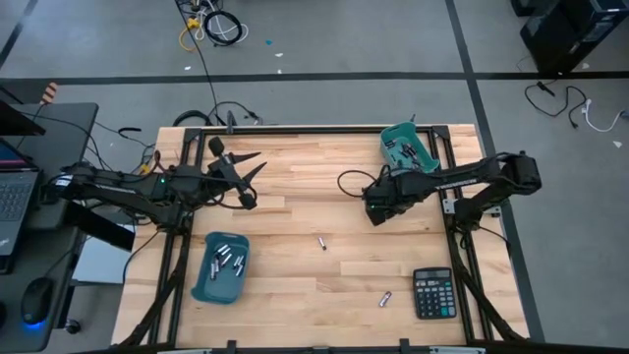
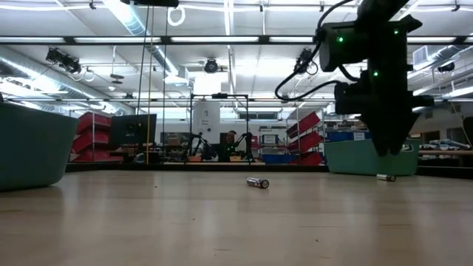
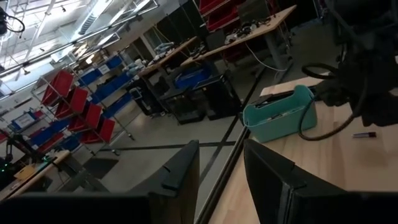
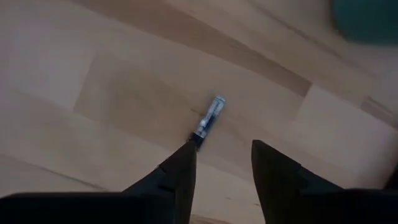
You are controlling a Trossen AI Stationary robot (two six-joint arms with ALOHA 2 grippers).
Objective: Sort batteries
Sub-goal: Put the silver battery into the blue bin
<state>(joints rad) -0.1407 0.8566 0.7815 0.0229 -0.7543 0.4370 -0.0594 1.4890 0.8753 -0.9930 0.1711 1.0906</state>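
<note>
Loose batteries: one silver-and-black cell lies on the bare worktop at about the middle, well apart from the calculator; a second cell lies just beside the calculator, on its side toward the left arm; a third lies under the right gripper, near the far teal bin. Sorted batteries: several cells in the near teal bin, far across the worktop from the calculator; more in the far teal bin, at the back edge beyond the calculator.

Right gripper: hangs between the far teal bin and the middle cell, above the wood. Its wrist view shows the third cell just ahead of its fingers, which stand apart and empty, touching nothing.

Step in hand, as judged: reaching for the third cell. To do it well, centre the gap over the cell's barrel, turn the fingers crosswise to its length, and lower to the wood before closing, since a round cell will roll from a glancing touch.

Left gripper: waits far from the calculator, above the worktop's back edge, fingers apart, empty.
</note>
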